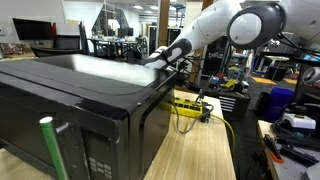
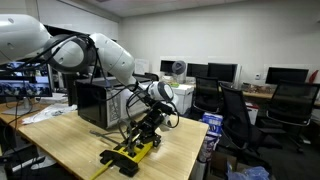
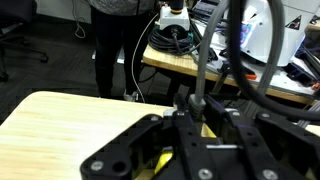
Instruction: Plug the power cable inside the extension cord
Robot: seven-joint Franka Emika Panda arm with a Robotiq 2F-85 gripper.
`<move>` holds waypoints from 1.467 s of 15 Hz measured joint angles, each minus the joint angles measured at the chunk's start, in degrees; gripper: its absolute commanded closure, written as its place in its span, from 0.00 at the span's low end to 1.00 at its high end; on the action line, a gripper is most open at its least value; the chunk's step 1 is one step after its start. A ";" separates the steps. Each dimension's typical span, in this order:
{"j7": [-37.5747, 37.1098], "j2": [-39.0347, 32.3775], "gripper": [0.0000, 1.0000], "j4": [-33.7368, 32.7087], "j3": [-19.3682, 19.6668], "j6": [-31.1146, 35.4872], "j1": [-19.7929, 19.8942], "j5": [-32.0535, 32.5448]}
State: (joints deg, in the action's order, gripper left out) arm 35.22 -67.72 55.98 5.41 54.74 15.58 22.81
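Note:
The yellow extension cord lies on the wooden table, also seen in an exterior view beside the black appliance. My gripper hangs just above its end. In the wrist view the gripper is shut on the black plug of the power cable, which rises between the fingers. Yellow strip shows under the fingers. I cannot tell whether the plug touches a socket.
The black appliance stands on the wooden table behind the strip. Office chairs and desks with monitors stand beyond the table edge. A green pole rises at the front.

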 measured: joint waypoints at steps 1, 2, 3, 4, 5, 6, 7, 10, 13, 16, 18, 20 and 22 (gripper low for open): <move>0.00 -0.07 0.95 -0.11 0.00 -0.07 0.00 0.00; 0.00 -0.32 0.95 -0.52 -0.02 -0.32 0.00 0.00; 0.00 -0.64 0.95 -1.07 -0.05 -0.63 0.00 0.00; 0.00 -0.94 0.95 -1.55 -0.09 -0.85 0.00 0.00; 0.00 -1.29 0.95 -2.05 -0.12 -1.05 0.00 0.00; 0.00 -1.62 0.95 -2.50 -0.17 -1.20 0.00 0.00; 0.00 -1.92 0.95 -2.95 -0.21 -1.33 0.00 0.00; 0.00 -2.81 0.95 -4.19 -0.30 -1.76 0.00 0.00; 0.03 -3.54 0.95 -5.38 -0.45 -2.71 -0.01 0.00; 0.06 -4.32 0.95 -6.76 -0.73 -3.24 -0.01 0.00; 0.06 -4.74 0.95 -7.44 -0.77 -3.32 -0.01 0.00; 0.07 -5.15 0.95 -8.03 -0.73 -3.73 0.01 0.00; 0.07 -5.56 0.95 -8.70 -0.69 -4.15 0.02 0.00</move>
State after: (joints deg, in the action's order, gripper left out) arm 35.28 -73.28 47.28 4.71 50.59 15.60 22.82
